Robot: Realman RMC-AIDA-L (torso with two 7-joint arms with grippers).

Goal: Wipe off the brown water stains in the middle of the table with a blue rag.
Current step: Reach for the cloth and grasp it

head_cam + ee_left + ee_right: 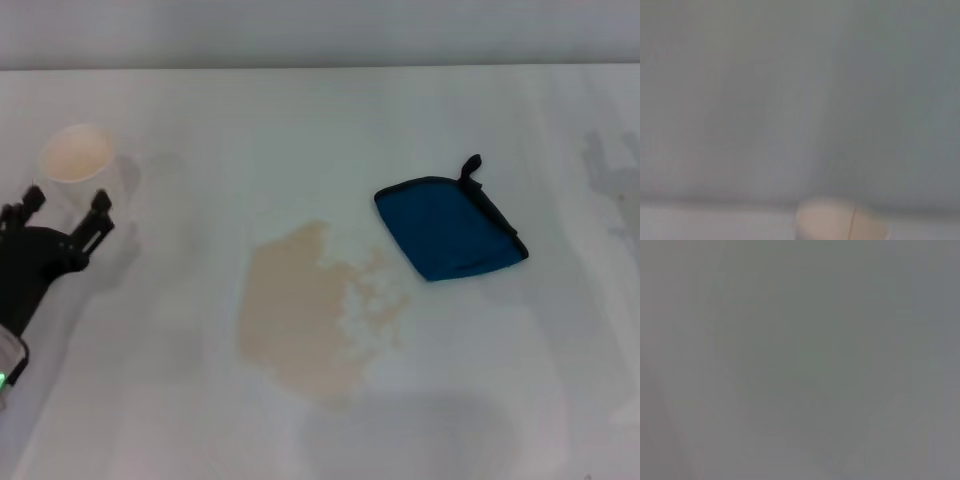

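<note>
Blue rag [450,228] lies flat just right of the brown water stains [315,315] mid-bench [300,130], not yet picked up. Left gripper [65,212] sits by the paper cup [78,160] near the left edge, jaws released. Right gripper isn't in view.

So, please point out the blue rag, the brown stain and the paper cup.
blue rag [448,229], head view, middle of the cloth.
brown water stains [300,315], head view, solid tan part.
paper cup [76,155], head view, inside of the mouth.
</note>
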